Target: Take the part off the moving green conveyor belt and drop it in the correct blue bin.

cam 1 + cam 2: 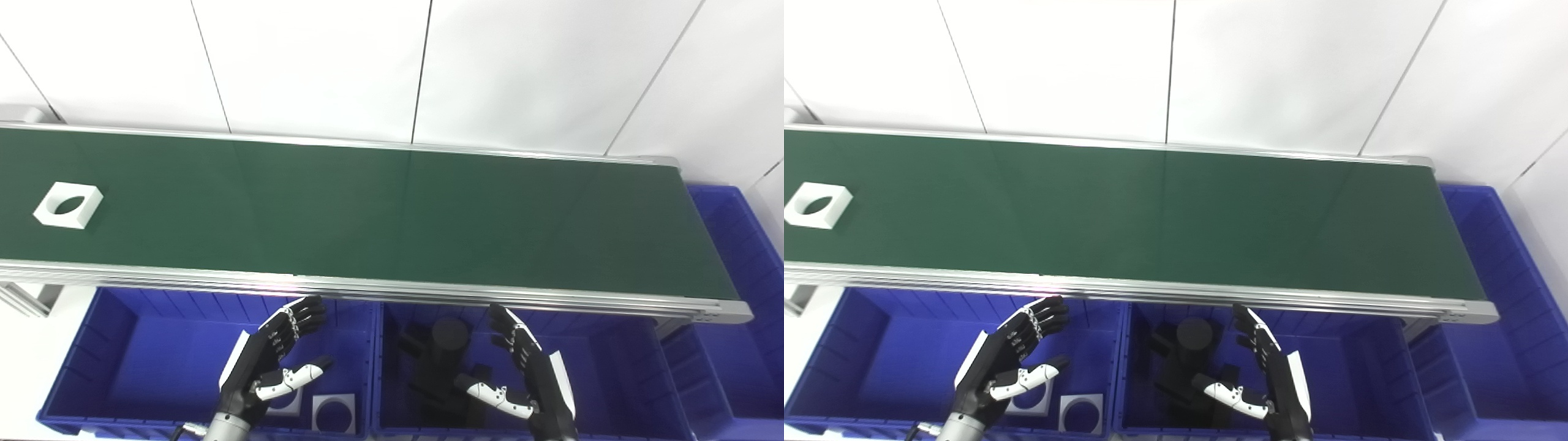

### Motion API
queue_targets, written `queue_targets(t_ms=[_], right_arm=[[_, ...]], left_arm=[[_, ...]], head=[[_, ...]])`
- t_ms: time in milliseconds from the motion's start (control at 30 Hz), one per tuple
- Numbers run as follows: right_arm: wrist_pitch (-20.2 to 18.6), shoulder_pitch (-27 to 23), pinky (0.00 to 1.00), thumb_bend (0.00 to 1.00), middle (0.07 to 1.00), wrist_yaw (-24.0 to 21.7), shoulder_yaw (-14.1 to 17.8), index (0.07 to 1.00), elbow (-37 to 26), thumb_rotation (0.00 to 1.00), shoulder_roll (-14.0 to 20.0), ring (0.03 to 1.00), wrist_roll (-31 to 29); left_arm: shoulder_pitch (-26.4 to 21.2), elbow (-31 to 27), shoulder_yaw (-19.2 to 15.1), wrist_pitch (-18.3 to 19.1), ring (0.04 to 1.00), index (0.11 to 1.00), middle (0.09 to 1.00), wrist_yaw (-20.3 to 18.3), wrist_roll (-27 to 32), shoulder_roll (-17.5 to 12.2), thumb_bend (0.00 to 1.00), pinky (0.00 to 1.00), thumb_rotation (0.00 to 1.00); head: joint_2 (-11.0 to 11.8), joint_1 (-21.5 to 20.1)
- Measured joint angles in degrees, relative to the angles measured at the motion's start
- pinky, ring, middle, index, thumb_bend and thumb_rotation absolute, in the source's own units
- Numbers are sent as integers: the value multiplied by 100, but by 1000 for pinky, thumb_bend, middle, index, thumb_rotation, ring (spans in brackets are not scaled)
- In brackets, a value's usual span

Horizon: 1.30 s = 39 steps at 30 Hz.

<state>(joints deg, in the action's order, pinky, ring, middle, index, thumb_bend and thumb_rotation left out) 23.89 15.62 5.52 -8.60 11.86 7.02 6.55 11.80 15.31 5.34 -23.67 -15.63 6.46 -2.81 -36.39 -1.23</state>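
Note:
A white square part with a round hole lies on the green conveyor belt at its far left end; it also shows in the right eye view. My left hand is open and empty, held above the left blue bin. My right hand is open and empty above the middle blue bin. Both hands are on the near side of the belt, far from the part.
The left bin holds two white square parts. The middle bin holds black parts, one a cylinder. A third blue bin stands at the belt's right end. The belt's aluminium rail runs just beyond the hands.

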Motion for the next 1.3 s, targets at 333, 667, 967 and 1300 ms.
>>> queue_targets(t_ms=[333,667,967,1300], right_arm=[[7,-20,813,568,888,0,38,877,246,84,179,867,-130],[8,-117,819,537,882,11,98,868,476,44,191,868,-230],[8,-161,826,536,891,11,95,873,488,0,134,876,-239],[8,-148,830,537,888,10,106,873,513,5,136,876,-252]], left_arm=[[13,118,133,-25,747,791,783,170,-210,238,610,792,0],[12,280,188,-29,748,784,785,381,-408,364,631,795,0],[14,324,190,-29,745,774,780,449,-405,356,636,785,0],[13,367,216,-29,743,776,781,450,-409,351,649,788,0]], head=[[466,1230],[712,1485],[817,1441],[800,1424]])
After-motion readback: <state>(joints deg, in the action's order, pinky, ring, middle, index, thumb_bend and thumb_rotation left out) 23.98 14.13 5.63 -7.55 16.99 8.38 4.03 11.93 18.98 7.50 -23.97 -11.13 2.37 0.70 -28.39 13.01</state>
